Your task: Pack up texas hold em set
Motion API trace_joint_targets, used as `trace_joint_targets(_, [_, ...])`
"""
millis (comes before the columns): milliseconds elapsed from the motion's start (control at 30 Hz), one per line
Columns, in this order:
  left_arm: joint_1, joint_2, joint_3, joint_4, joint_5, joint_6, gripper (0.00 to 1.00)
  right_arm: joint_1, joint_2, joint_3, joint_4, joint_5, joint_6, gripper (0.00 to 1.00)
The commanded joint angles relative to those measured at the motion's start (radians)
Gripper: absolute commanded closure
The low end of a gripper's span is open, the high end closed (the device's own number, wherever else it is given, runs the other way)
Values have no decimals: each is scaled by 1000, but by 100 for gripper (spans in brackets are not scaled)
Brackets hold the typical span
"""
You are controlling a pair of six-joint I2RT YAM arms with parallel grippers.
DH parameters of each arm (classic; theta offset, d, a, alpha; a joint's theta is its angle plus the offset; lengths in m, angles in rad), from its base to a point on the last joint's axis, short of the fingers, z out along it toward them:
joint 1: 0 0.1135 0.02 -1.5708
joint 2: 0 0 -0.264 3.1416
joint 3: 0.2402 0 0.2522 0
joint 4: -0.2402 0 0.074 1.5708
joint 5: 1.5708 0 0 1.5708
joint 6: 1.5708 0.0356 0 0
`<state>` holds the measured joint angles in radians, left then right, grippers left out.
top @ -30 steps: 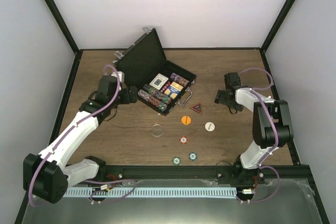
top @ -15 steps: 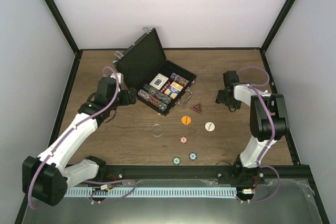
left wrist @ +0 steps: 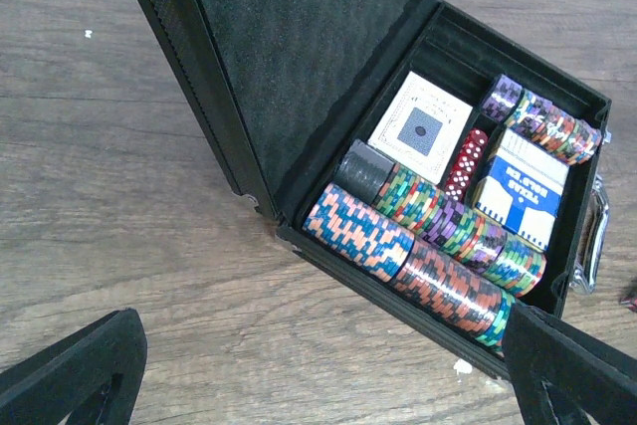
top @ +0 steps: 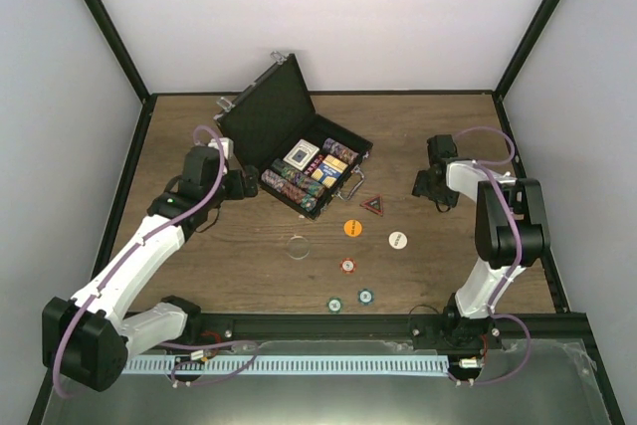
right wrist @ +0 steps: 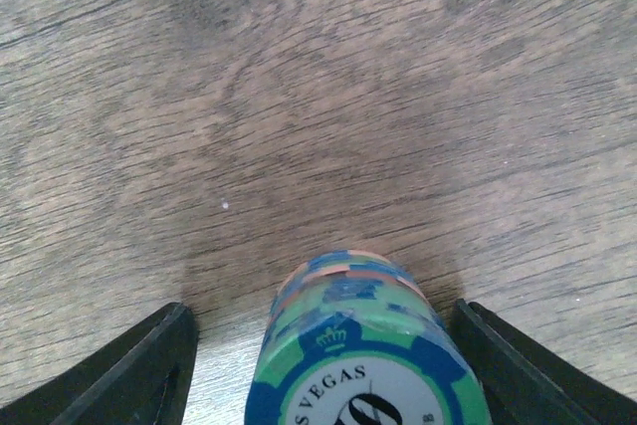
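My right gripper (right wrist: pixel 320 314) straddles a green-and-blue stack of poker chips (right wrist: pixel 348 355) standing on the wooden table (right wrist: pixel 299 97). Jaws part-open, one finger clear of it, no clamp yet; lined up for a lift, I reckon. My left gripper (left wrist: pixel 323 320) gapes empty, the open black briefcase (left wrist: pixel 299 47) just ahead, probably waiting to steady it.

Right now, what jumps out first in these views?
The open black case sits back-centre on the table, lid up, packed with chip rows, cards and red dice. In front lie loose pieces: a triangular marker, an orange button, a white button and a few chips. On the right, the right gripper straddles a chip stack, not visibly clamped.
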<state>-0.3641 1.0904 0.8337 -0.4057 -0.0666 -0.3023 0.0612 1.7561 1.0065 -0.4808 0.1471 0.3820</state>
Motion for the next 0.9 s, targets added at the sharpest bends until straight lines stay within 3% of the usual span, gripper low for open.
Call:
trace_joint_targets(0, [6,-21,-12,20,15,6,0,-20,3,-42,-42,-3,10,30])
trace_joint_targets(867, [6,-41,-21,23,14,2,0,-25,-12,-123,35,-153,-24,61])
